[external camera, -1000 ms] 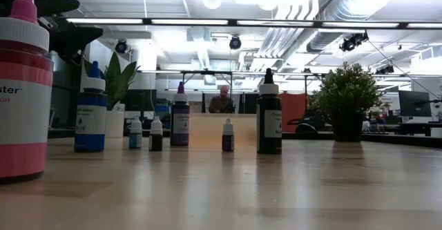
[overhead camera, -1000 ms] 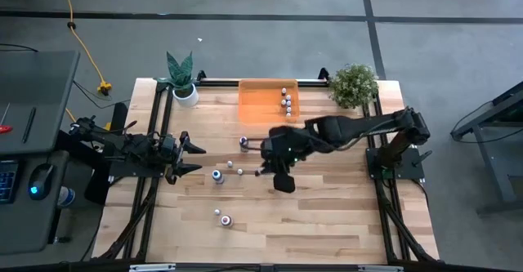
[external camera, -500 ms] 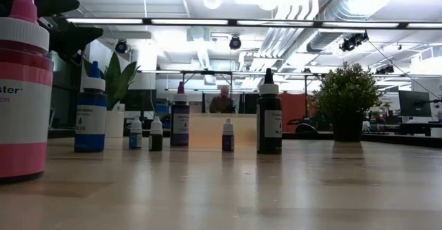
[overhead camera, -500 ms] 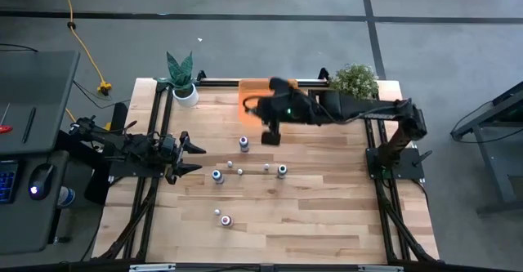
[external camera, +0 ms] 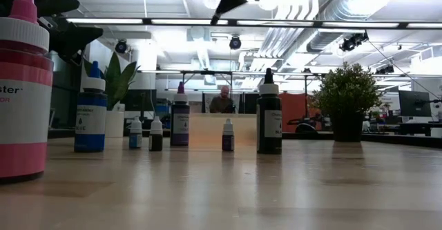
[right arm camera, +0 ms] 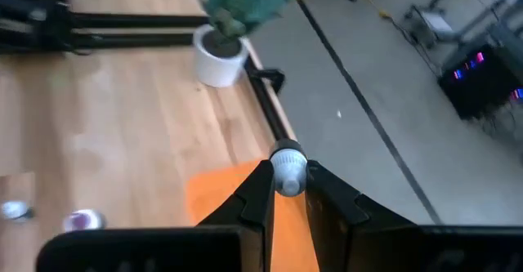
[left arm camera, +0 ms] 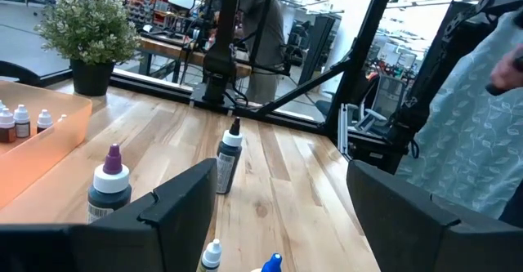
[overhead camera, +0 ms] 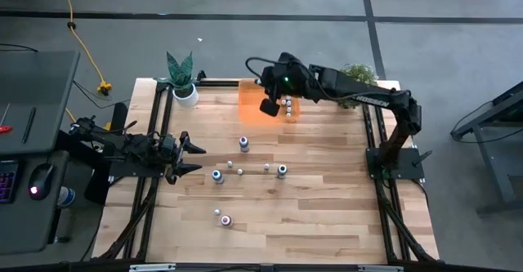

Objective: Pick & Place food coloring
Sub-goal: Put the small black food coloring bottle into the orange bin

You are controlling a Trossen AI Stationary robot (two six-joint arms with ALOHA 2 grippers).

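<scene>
Dark fingers of the right gripper (right arm camera: 288,192) are clamped on a small food coloring bottle with a pale ribbed cap (right arm camera: 288,169), held over the orange tray (overhead camera: 252,102) at the far edge of the wooden table (overhead camera: 327,215), where several small bottles (overhead camera: 287,103) already stand. Out on the table stand more bottles (overhead camera: 243,144), the black-bodied one (external camera: 268,119) and the big pink one (external camera: 23,92) in the low view among them. At the left edge, the left gripper (overhead camera: 196,158) waits with its fingers spread apart.

Partial dark lettering "ster" on the near pink bottle (external camera: 23,95), "BLUE" on the blue one; other labels unreadable.
</scene>
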